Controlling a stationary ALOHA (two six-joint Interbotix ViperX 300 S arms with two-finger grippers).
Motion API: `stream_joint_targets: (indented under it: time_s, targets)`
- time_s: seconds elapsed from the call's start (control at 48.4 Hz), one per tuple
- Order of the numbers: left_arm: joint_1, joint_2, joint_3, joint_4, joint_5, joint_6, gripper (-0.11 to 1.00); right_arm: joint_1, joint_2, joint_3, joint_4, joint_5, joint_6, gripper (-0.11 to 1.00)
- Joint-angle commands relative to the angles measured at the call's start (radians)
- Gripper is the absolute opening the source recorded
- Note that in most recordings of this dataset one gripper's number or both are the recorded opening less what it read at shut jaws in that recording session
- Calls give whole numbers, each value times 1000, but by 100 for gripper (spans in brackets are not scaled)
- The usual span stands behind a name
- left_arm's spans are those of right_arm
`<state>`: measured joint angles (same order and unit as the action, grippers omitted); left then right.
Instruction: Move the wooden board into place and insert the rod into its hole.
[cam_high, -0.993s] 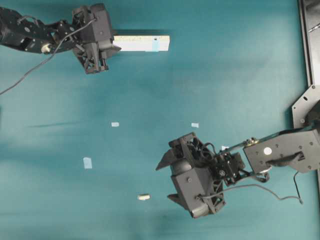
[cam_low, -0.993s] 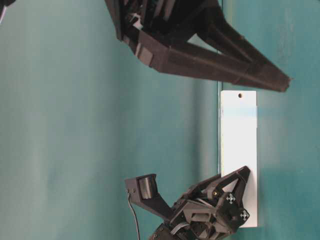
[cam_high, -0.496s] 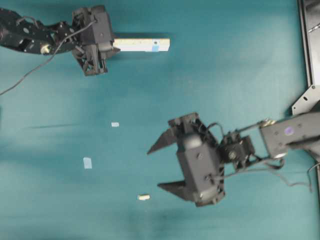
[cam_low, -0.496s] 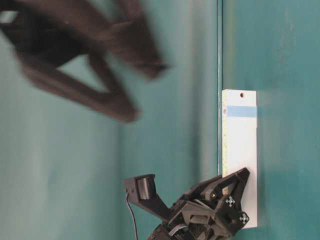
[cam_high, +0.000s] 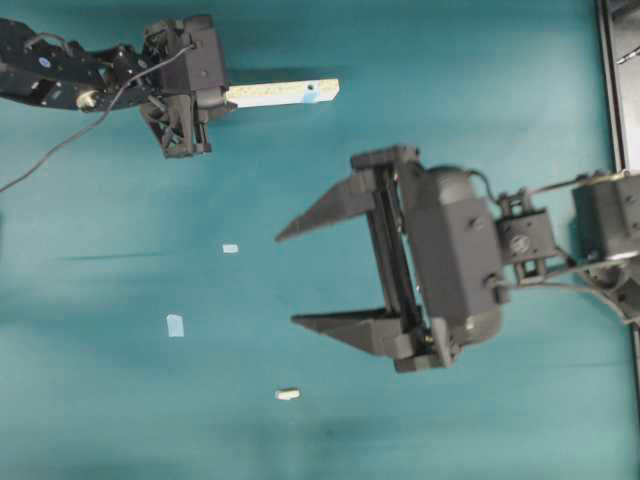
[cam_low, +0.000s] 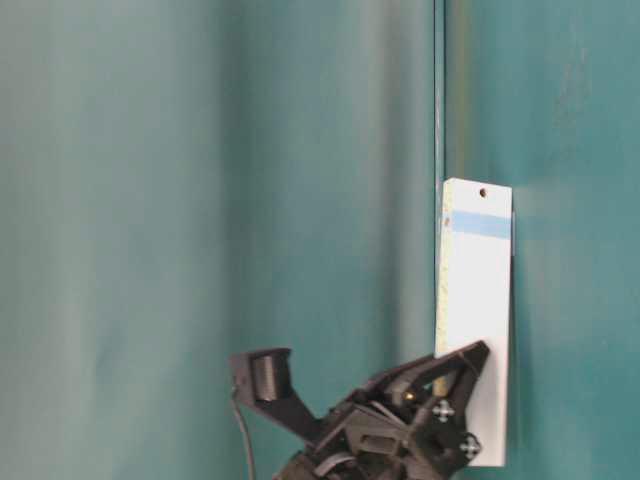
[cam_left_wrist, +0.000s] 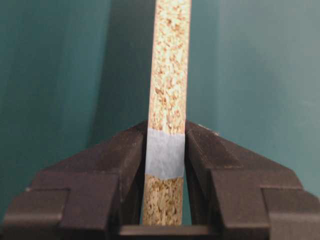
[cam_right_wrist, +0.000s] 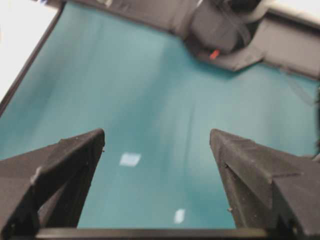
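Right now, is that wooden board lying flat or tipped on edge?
On edge: the left tool clamps the wooden board, its rough narrow edge facing the wrist view.

Left end effector (cam_high: 222, 97) at upper left, closed on the near end of the wooden board (cam_high: 285, 92); board juts rightward, blue patch near its far end. Right end effector (cam_high: 290, 280) mid-frame, fingers spread wide, pointing left. Rod (cam_high: 287, 394) lies on the table (cam_high: 480, 420) below it, apart. Tape squares (cam_high: 175, 325) left of centre.

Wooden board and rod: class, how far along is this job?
Done: the left end effector has clamped the wooden board. In hand: moving it into place. Left: the rod lies untouched on the table; the right end effector hangs open and empty.
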<state>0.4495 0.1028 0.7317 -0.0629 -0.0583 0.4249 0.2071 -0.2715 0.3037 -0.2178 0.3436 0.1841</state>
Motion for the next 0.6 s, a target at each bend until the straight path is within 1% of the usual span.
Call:
stream_joint_targets:
  time_s: [0.0, 0.103, 0.248, 0.517, 0.579]
  targets:
    - [-15, -58, -37, -3, 37, -11, 22, -6, -32, -44, -26, -3, 3, 97]
    - [-40, -83, -67, -5, 97, -11, 22, -14, -44, -63, -48, -3, 3, 97]
    - [-74, -107, -107, -6, 141, -32, 22, -18, -54, -71, -51, -3, 3, 97]
    - [-144, -124, -181, -6, 146, -178, 22, -18, -54, -71, -52, -3, 5, 97]
    - [-164, -121, -198, -6, 147, -201, 22, -18, -55, -71, -51, -3, 3, 97]
